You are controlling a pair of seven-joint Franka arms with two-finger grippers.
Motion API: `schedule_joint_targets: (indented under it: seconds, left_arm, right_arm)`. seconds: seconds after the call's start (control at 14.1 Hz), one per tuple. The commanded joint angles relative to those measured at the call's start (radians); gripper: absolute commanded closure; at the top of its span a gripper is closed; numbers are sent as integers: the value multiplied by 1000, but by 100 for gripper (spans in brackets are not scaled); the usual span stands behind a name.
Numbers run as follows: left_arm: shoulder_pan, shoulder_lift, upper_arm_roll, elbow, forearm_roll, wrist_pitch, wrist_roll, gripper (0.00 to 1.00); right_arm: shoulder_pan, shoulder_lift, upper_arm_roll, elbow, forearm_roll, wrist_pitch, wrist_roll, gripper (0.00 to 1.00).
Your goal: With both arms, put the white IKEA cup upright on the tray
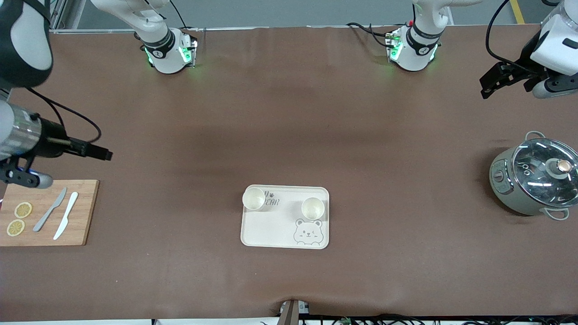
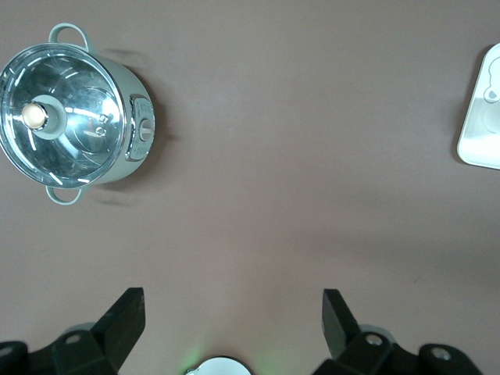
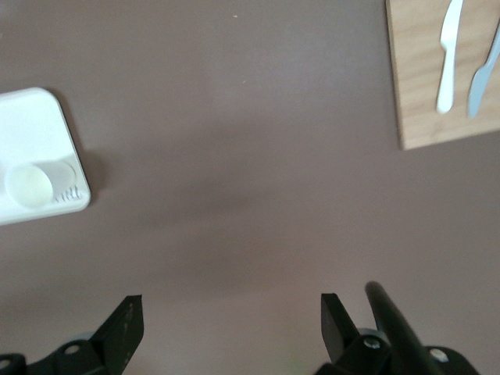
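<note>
The cream tray [image 1: 271, 230] with a bear drawing lies mid-table. Two white cups stand upright on it. One cup [image 1: 254, 198] is at the corner toward the right arm's end. The other cup [image 1: 313, 208] stands above the bear face. My right gripper [image 1: 101, 153] is open and empty, up over bare table beside the cutting board. In the right wrist view its jaws [image 3: 232, 312] are wide apart, with the tray [image 3: 35, 125] and one cup [image 3: 30, 185] in sight. My left gripper [image 1: 487, 88] [image 2: 233, 312] is open and empty, up over bare table by the pot.
A wooden cutting board [image 1: 86, 212] with a grey knife [image 1: 49, 210], a white knife [image 1: 66, 215] and lemon slices [image 1: 22, 210] lies at the right arm's end. A grey-green pot with a glass lid [image 1: 533, 180] stands at the left arm's end.
</note>
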Motion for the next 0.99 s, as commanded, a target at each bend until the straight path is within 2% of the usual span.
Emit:
schedule_joint_targets:
  seconds: [0.0, 0.07, 0.42, 0.64, 0.78, 0.92]
  left_arm:
    - [11, -12, -18, -11, -31, -18, 22, 0]
    - [11, -12, -24, -10, -33, -24, 23, 0]
    - [13, -10, -24, -8, -48, -24, 52, 0]
    - [13, -8, -24, -5, -51, -18, 54, 0]
    - [11, -9, -25, -6, -51, -17, 54, 0]
    - [11, -16, -30, -9, -51, -26, 54, 0]
  right_arm:
    - [-64, -148, 17, -165, -28, 25, -262, 0]
    - [-72, -175, 15, -197, -28, 26, -316, 0]
    - [-98, -238, 17, -245, -58, 36, -324, 0]
    - [-96, -326, 23, -364, -62, 137, -332, 0]
    - [-90, -322, 23, -349, -69, 160, -374, 0]
    - [-98, -320, 20, -280, -80, 145, -399, 0]
